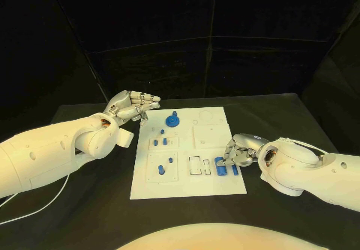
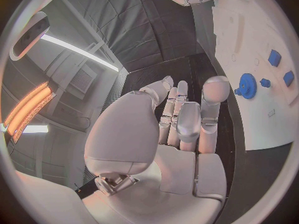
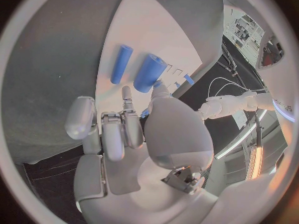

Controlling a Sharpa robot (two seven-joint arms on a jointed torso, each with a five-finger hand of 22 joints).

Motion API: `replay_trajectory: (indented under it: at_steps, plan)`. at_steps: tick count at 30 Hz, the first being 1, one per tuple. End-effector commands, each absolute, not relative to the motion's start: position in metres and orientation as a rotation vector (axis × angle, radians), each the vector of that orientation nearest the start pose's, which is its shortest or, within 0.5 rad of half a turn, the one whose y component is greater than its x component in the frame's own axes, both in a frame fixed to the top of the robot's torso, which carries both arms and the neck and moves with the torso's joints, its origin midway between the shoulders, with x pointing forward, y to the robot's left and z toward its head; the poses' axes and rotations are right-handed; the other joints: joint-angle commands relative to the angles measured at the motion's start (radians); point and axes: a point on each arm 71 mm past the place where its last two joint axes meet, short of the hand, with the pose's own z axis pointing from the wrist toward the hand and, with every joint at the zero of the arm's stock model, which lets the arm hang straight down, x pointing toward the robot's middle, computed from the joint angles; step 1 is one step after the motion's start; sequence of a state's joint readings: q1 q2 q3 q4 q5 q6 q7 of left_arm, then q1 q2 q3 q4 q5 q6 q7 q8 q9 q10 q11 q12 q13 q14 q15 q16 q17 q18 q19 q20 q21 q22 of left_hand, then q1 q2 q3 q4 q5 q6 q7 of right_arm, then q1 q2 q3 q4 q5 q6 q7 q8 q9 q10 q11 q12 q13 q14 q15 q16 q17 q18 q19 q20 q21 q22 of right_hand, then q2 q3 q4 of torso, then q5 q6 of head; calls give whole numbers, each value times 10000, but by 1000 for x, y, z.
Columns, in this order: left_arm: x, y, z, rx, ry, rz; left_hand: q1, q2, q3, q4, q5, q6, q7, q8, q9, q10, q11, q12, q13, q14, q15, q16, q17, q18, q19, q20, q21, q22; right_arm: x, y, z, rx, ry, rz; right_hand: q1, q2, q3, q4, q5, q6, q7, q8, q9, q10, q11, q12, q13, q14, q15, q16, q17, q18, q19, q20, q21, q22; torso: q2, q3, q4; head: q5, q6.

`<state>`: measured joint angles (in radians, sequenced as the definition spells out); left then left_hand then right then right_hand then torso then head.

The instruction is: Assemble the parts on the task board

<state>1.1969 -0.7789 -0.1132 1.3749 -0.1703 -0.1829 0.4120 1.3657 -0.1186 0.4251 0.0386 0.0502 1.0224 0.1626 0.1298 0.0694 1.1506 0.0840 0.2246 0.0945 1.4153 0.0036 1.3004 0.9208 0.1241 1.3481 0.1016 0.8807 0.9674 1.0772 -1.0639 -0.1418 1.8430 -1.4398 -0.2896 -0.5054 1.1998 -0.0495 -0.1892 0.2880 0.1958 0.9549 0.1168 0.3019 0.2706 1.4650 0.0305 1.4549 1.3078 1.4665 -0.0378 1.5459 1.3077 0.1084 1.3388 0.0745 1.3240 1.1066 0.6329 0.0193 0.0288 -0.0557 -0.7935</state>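
Two blue cylinders lie loose at the near right corner of the task board (image 1: 214, 187): a thick cylinder (image 1: 221, 166) and a thin cylinder (image 1: 234, 169) just beside it, both on their sides and seated in nothing, as the right wrist view confirms. Next to them, toward the board's middle, the rectangular slots (image 1: 197, 165) appear unfilled. Further in, a blue gear (image 1: 172, 122) sits at the far side of the board, apparently on its post. Below it, small blue pegs (image 1: 159, 141) stand in the left column, and two more pegs sit in the lower left panel.

Judgement: task partly done. Gear and small pegs look placed; the two cylinders are left, and the square panel on the right appears bare.

Right hand (image 1: 239, 151) hovers at the board's right edge, right over the cylinders, fingers curled down toward them; whether it touches or grips either one cannot be told. Left hand (image 1: 133, 107) is raised beside the board's far left corner, off the board, fingers loosely apart, holding nothing.
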Motion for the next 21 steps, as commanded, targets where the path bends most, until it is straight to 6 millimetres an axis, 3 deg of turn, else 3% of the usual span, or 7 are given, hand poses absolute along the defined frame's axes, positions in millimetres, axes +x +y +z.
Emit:
replay_trajectory:
  at_steps: [1,21]
  plan:
    - [502,211,-210,-9110,15551,-15298,-24,79,-72,2,50,17,65,31,-10,41,61,-39,10,-92,7,-39,5,195,-65,21,-65,-11,382,-234,-255,561,20336,3786,-109,8,-17,36,62,-10,-67,73,28,136,15,58,1199,908,13,34,1987,-157,80,-18,60,13,2,-4,4,-4,-17]
    - [501,212,-210,-9127,15563,-15280,-24,79,-72,2,50,17,65,31,-10,41,61,-39,10,-92,7,-39,5,195,-65,21,-65,-11,377,-222,-269,215,20868,4025,-125,213,-77,-7,191,166,-179,368,317,213,-80,115,1325,909,-62,35,1997,-165,84,-79,94,73,-5,-15,12,22,-108]
